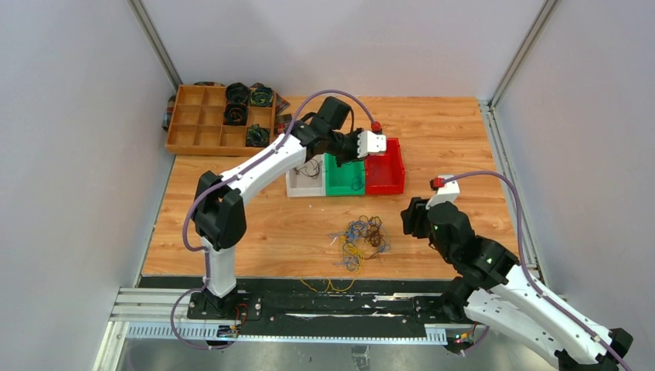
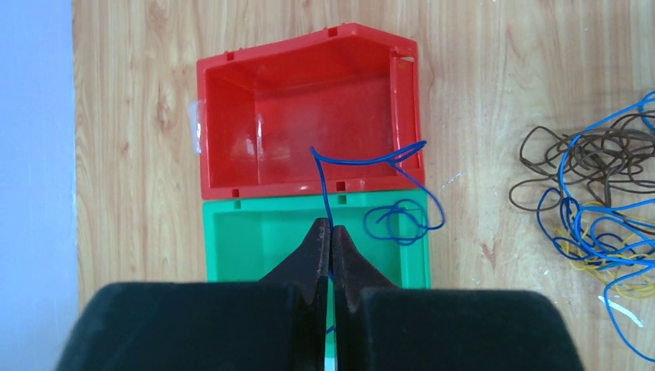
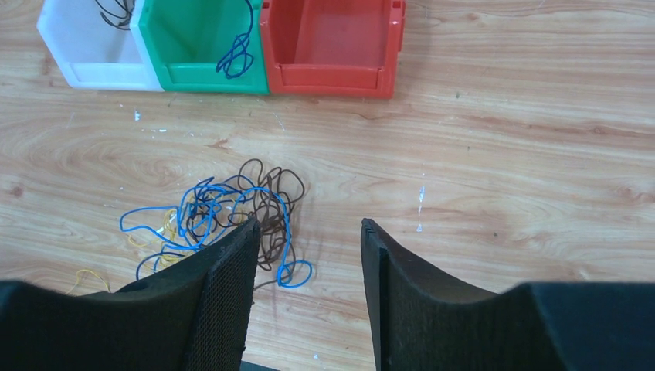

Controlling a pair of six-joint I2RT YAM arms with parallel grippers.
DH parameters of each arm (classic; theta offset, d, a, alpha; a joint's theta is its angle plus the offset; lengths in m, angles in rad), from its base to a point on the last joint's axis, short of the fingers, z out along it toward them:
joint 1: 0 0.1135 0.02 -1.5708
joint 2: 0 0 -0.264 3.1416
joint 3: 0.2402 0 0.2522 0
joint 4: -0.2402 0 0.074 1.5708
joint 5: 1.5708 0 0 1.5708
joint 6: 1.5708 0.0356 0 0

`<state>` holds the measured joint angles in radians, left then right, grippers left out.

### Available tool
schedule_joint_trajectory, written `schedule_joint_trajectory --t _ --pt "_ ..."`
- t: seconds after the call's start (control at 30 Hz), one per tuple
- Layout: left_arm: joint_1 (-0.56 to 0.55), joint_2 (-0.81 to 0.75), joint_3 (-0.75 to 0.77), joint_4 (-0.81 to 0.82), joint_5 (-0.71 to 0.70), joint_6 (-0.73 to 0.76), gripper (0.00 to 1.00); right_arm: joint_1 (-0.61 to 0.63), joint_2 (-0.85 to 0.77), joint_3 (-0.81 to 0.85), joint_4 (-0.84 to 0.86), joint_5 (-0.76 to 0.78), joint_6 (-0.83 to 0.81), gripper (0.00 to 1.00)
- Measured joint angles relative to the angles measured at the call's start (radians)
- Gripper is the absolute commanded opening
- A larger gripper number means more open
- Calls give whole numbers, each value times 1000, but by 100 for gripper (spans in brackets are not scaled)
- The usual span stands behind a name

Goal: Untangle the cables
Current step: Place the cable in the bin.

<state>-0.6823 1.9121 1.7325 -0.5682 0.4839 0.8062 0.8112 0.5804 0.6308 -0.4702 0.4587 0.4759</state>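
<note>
The sorting looks begun but less than half done. The left claw [image 2: 330, 230] is clenched on a blue cable [image 2: 363, 162], hanging over the seam between the green bin [image 2: 232, 247] and the red bin [image 2: 205, 131] at the far middle of the table [image 1: 448, 131]. That cable rises from the pinched tips, arches over the red bin's near wall and trails a small loop down at the green bin's right edge, so it seems about to be dropped, not yet delivered. In the right wrist view a blue loop lies in the green bin, a few dark cables [image 3: 116, 11] lie in the white bin [image 3: 85, 58] to its left, and nothing shows inside the red bin. Most of the work is left: the tangle [image 3: 232, 209] of blue, brown and yellow wires sits knotted together on the table, near of the bins and about midway across, with a few yellow strands [image 1: 332, 284] loose at the near edge. The right claw [image 3: 309, 226] hovers released just right of the tangle, gripping nothing, its left finger over the heap's edge.
</note>
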Motion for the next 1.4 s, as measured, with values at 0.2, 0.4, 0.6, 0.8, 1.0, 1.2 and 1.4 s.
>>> schedule_joint_trajectory --t 0.2,0.4,0.6,0.8,1.0,1.2,1.4 --pt "0 81 47 -43 31 121 1 0 -28 0 -40 21 6 50" --pt "19 206 107 -100 111 151 1 0 -42 0 -82 42 13 50" --pt "83 234 135 -106 277 97 1 0 -10 15 -104 50 14 50" --pt "158 234 140 -49 436 -4 1 -2 13 27 -105 51 14 50" --pt "228 214 93 134 595 -210 1 -2 32 34 -108 50 14 51" --pt "242 196 74 278 706 -398 1 -4 86 50 -80 34 8 58" --pt "240 143 -1 514 789 -637 1 -40 251 148 45 -77 -75 64"
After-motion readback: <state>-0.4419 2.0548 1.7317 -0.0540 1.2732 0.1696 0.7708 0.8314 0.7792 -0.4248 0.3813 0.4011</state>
